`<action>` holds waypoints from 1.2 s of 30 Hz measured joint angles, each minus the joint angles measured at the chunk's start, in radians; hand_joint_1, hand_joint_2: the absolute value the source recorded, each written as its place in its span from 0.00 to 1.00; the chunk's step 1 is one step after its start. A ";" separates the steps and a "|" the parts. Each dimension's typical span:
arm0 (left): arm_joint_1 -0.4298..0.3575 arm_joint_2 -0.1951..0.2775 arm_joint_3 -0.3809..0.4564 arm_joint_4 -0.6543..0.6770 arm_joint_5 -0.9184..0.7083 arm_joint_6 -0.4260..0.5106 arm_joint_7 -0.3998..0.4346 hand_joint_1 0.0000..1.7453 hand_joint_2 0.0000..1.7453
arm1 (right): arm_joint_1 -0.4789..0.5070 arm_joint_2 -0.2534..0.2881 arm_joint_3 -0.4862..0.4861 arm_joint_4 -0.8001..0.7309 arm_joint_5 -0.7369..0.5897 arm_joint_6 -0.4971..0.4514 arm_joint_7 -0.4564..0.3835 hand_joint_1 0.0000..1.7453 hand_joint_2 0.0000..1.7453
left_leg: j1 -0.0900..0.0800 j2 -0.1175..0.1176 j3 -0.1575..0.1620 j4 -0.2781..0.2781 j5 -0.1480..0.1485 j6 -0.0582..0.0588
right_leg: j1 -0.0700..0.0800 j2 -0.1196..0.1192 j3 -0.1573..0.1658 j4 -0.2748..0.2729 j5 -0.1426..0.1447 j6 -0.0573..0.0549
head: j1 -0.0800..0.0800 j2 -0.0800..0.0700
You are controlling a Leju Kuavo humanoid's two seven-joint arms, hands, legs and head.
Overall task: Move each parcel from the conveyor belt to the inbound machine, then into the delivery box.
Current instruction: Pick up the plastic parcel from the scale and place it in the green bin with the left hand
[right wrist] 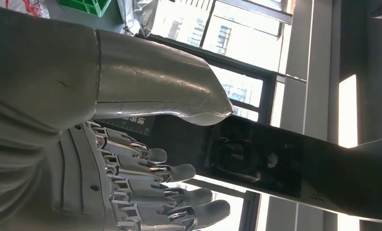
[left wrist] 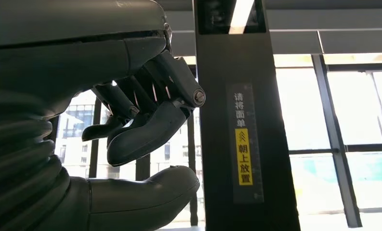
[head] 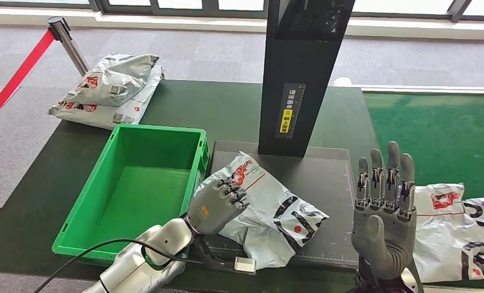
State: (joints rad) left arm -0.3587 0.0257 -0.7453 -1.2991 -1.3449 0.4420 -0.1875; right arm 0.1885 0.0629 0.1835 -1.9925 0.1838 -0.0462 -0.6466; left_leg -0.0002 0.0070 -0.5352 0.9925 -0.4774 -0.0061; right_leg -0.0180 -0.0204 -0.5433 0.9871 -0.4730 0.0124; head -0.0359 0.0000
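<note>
L hand (head: 218, 204) fingers curled, held above grey parcel (head: 270, 213) on scanner plate (head: 325, 183), grip unclear, R hand (head: 386, 207) upright, fingers straight, empty, green box (head: 135, 183) beside.

Our left hand (head: 218, 204) reaches forward from our silver left arm (head: 148, 256), fingers curled downward with nothing between them in the left wrist view. Our right hand (head: 384, 210) stands upright, fingers straight, together and empty.

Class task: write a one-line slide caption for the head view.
Left hand above a parcel by the green crate; right hand raised open.
</note>
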 joint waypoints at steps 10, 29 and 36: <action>0.066 0.091 0.195 -0.229 -0.140 0.197 0.110 1.00 1.00 | 0.010 -0.002 0.000 0.001 -0.012 -0.031 -0.016 0.00 1.00 | 0.001 0.001 -0.001 0.000 0.000 -0.001 | 0.001 0.001 -0.003 0.001 0.000 -0.001 | 0.000 0.000; 0.007 0.024 0.174 -0.129 0.402 -0.100 -0.123 0.00 0.50 | -0.049 -0.018 0.007 0.041 -0.030 -0.052 -0.014 0.00 1.00 | 0.000 0.002 -0.003 0.002 0.002 0.000 | 0.000 0.002 -0.005 0.001 0.003 -0.001 | 0.000 0.000; -0.093 -0.017 0.078 -0.007 0.423 -0.337 -0.076 0.00 1.00 | -0.055 -0.016 0.008 0.049 -0.014 -0.029 -0.012 0.00 1.00 | 0.000 0.002 -0.004 0.002 0.002 0.000 | 0.000 0.002 -0.006 0.001 0.004 -0.001 | 0.000 0.000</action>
State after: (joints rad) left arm -0.4517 0.0087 -0.6674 -1.3060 -0.9219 0.1052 -0.2630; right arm 0.1337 0.0467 0.1911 -1.9440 0.1693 -0.0756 -0.6586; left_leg -0.0002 0.0086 -0.5395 0.9946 -0.4756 -0.0064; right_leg -0.0178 -0.0183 -0.5491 0.9881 -0.4694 0.0118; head -0.0359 0.0000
